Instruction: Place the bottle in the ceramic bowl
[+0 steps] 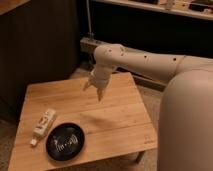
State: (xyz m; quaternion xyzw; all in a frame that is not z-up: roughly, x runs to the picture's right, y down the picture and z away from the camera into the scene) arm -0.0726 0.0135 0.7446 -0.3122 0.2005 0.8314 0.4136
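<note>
Your gripper (pixel 93 90), fingers apart and empty, hangs well beyond and right of the bottle (pixel 44 123). The bottle's long axis points cap-toward-camera, and the ceramic bowl (pixel 65 141) lies just right of it.

The gripper (pixel 93 90) hangs above the far part of the wooden table (pixel 117 122), fingers apart, holding nothing. The white bottle (pixel 44 123) lies flat near the table's left edge, just beside the black bowl (pixel 65 141) at the front
</note>
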